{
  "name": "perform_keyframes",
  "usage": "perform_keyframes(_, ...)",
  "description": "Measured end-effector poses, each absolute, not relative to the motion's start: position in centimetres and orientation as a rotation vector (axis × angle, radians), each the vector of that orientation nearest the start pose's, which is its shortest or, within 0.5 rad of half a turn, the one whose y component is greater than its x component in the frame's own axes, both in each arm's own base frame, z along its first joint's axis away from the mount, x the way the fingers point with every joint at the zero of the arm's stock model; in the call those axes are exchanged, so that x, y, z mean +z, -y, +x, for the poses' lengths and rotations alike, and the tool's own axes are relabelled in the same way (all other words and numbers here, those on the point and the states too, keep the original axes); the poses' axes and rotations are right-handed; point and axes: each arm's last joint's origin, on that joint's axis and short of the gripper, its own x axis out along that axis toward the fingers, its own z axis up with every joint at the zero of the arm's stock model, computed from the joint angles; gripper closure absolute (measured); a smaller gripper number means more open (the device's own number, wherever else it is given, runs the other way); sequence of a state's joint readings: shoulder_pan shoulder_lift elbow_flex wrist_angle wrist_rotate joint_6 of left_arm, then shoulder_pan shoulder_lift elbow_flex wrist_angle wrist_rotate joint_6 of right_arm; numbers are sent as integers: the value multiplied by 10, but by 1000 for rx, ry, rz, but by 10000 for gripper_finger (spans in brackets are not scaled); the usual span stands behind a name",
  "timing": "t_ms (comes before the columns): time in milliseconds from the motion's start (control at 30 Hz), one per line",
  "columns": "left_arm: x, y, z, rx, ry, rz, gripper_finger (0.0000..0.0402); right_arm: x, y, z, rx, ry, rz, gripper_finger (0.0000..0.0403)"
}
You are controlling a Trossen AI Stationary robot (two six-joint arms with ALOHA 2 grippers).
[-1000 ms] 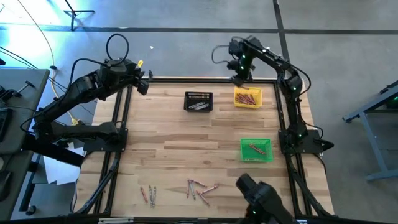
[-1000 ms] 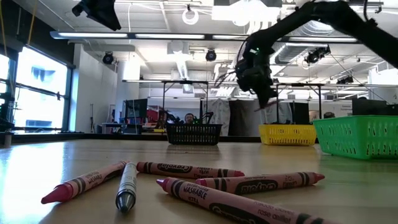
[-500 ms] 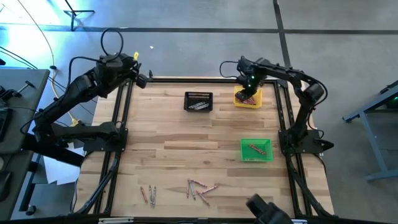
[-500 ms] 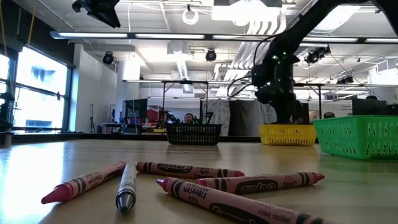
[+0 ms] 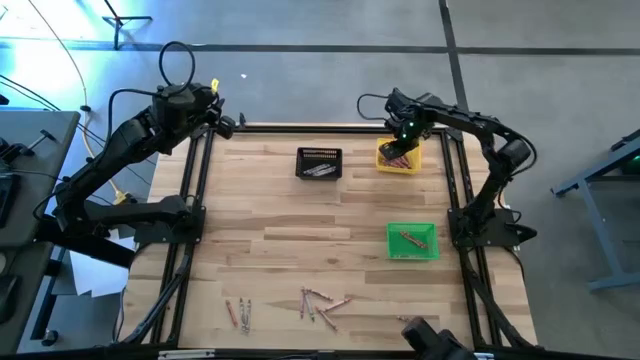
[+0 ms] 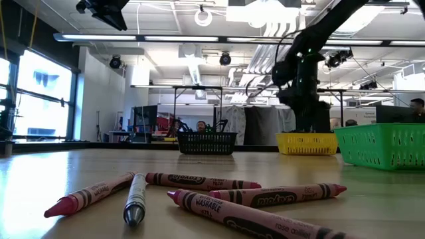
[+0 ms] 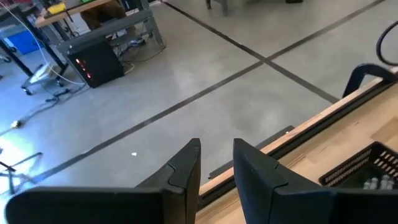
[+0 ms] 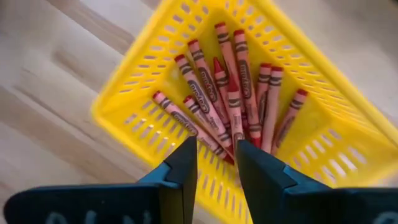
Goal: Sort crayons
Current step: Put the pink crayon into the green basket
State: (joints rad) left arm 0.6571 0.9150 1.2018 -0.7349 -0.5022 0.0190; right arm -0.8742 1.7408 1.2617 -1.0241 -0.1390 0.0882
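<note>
Crayons [image 8: 230,99] lie in yellow bin [image 8: 329,143] just beyond right gripper [image 8: 216,163] fingers, narrowly parted, holding nothing; left gripper [image 7: 216,163] likewise, idle.

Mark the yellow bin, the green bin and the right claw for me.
yellow bin [image 8: 124,93]: right wrist view, bare mesh side wall.
green bin [image 5: 395,243]: high view, bare floor by its wall.
right claw [image 8: 214,163]: right wrist view, midway between its fingertips, over the yellow bin.
</note>
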Motion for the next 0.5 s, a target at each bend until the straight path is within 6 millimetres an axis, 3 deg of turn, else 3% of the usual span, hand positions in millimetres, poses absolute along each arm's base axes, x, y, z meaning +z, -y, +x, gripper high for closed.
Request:
perform_keyframes(267, 397, -109, 124, 1080, -390, -202, 321, 280, 201, 189, -722, -1101, 773, 319)
perform_keyframes(500, 385, -108, 153, 879, -407, -388, 321, 322, 126, 193, -681, -1025, 724, 320)
